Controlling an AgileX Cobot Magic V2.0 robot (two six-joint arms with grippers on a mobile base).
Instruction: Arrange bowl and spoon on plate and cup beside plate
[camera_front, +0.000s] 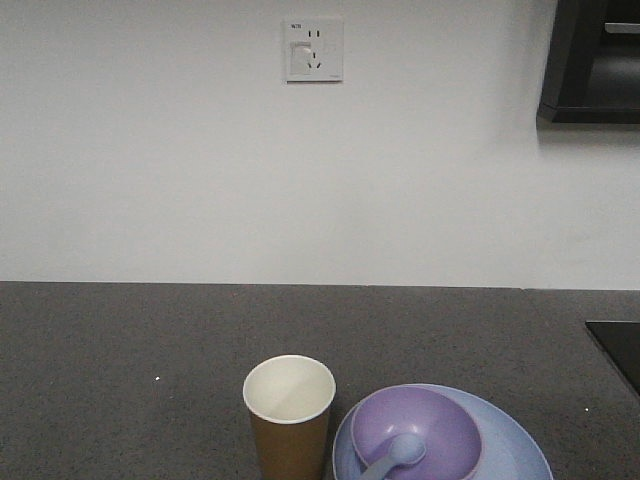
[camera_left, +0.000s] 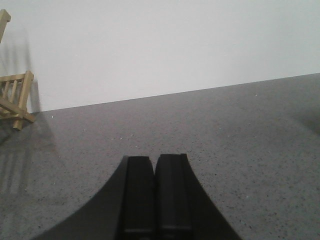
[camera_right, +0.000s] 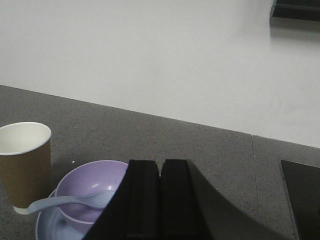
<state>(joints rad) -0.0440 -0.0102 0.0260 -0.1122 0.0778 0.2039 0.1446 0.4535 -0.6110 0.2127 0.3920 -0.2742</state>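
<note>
On the dark speckled surface (camera_front: 120, 340), near and right of centre, the pale blue plate (camera_front: 520, 455) carries the lilac bowl (camera_front: 440, 420), with the spoon (camera_front: 400, 452) resting in the bowl. The brown paper cup (camera_front: 289, 425) stands upright just left of the plate. The arrangement looks complete. The left gripper (camera_left: 155, 200) and right gripper (camera_right: 160, 200) each have fingers together, holding nothing.
</note>
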